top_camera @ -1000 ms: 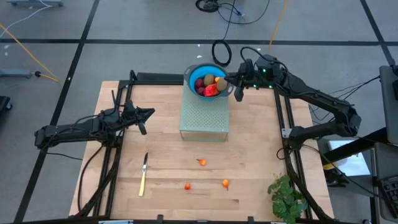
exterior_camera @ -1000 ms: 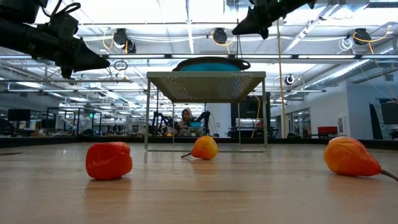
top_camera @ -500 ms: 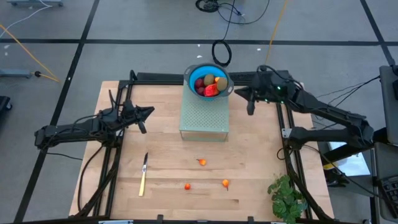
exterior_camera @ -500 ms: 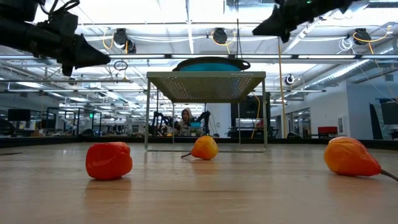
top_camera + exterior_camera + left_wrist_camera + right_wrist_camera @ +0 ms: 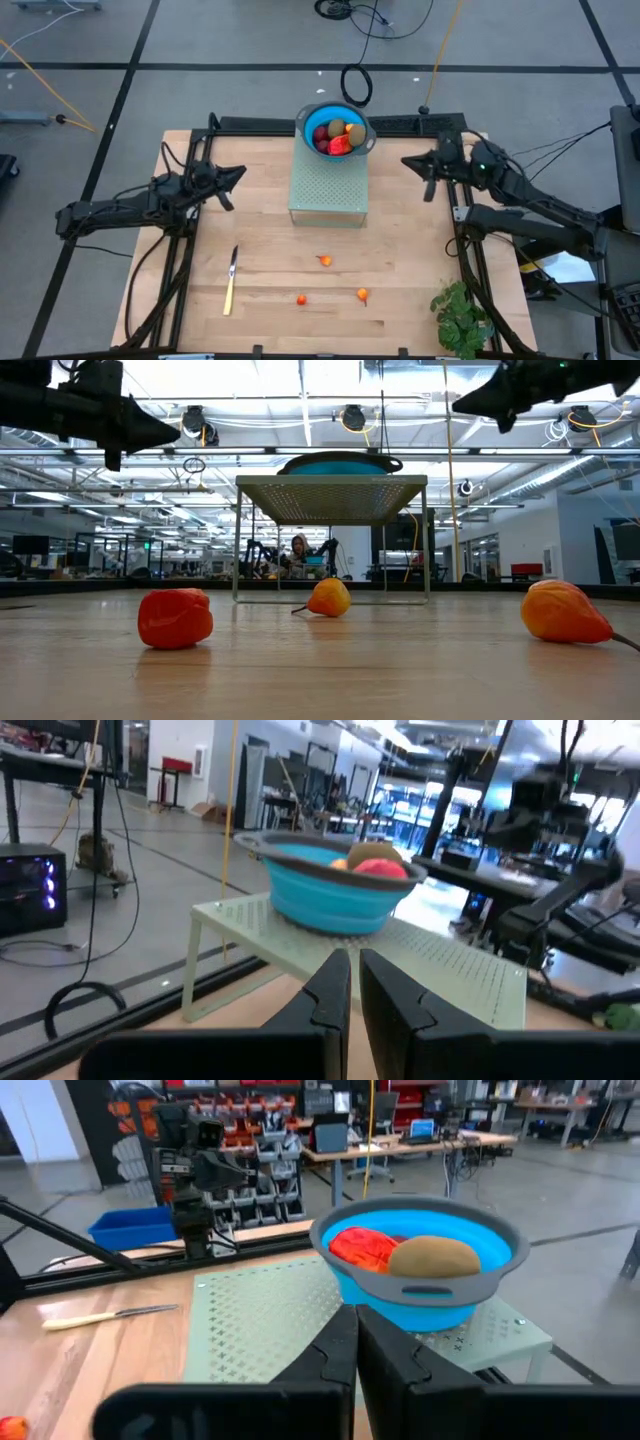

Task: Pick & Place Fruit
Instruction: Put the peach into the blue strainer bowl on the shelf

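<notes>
Two grippers hang above the table, both holding nothing. On the left side, the left gripper hovers over bare wood with its fingers pressed nearly together, pointing toward the middle. Nearer the front edge lies a yellow-handled knife. At the centre back, a perforated green stand carries a blue bowl, where a red piece and a brownish-olive oval already rest among other fruit. In front of the stand, two small orange fruits and a red one sit on the table: one close to the stand, two nearer the front edge. To the right, the right gripper is fully closed and raised, beside the bowl but clear of it. A leafy plant stands at the front right corner.

The job looks partway done, between one placement and the next pick. Next, an arm would need to spread its fingers, descend over one orange fruit and close gently on it.
</notes>
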